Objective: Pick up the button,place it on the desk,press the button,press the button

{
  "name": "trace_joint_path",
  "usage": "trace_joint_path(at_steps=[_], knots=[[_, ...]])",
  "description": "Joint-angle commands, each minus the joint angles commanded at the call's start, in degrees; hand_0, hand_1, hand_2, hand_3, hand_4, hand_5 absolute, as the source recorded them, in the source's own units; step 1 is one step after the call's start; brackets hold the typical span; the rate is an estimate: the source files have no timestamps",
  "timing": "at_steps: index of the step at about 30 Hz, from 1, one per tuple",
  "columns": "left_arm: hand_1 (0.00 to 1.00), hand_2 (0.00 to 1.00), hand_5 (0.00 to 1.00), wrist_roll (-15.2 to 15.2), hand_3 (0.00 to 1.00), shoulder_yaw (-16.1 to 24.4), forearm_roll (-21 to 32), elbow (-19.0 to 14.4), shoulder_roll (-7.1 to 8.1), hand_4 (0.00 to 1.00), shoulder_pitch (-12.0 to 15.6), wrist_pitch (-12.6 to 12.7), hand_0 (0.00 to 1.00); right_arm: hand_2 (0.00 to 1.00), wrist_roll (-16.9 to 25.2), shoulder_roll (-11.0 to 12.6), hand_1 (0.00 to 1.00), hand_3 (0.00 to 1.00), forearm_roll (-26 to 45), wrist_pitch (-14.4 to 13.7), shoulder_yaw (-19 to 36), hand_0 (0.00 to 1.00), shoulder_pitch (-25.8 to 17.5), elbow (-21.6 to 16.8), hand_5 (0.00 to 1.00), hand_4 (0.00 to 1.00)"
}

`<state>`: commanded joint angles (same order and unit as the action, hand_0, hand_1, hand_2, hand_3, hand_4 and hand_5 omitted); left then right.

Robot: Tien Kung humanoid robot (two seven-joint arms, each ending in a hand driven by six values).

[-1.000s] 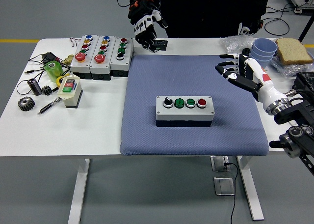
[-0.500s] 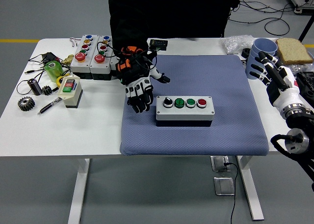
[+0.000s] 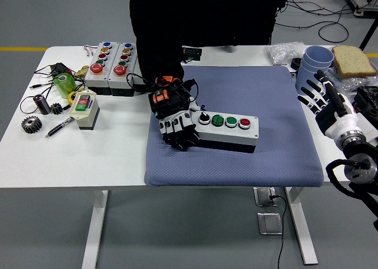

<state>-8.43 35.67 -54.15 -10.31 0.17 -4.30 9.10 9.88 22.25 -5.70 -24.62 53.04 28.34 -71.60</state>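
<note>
meanwhile person's gloved hand [image 3: 175,120] grips button box [image 3: 227,130] left end.

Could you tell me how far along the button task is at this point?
Done: the four-button box lies on the blue mat, so placing looks finished. In hand: a person's gloved hand grips the box's left end, and the box sits skewed. The robot's right hand is open at the mat's right edge, apart from the box. Left: both presses; no robot finger is on any button.
</note>
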Motion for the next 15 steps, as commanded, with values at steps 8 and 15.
trace_joint_path(at_steps=[8,15], knots=[[0.657,0.674,0.64,0.04,0.593,-0.3,0.25,0.0,0.03,0.333,0.0,-0.04,0.622,0.699,-0.12,-0.07,0.643,0.657,0.36,0.05,-0.13,0.706,0.0,0.15,0.371,0.762],[0.657,0.675,0.64,-0.07,0.593,0.04,-0.26,0.0,-0.06,0.333,0.16,-0.02,0.622,0.7,-0.05,-0.76,0.643,0.656,0.51,-0.03,-0.7,0.708,0.07,0.41,0.367,0.76]])
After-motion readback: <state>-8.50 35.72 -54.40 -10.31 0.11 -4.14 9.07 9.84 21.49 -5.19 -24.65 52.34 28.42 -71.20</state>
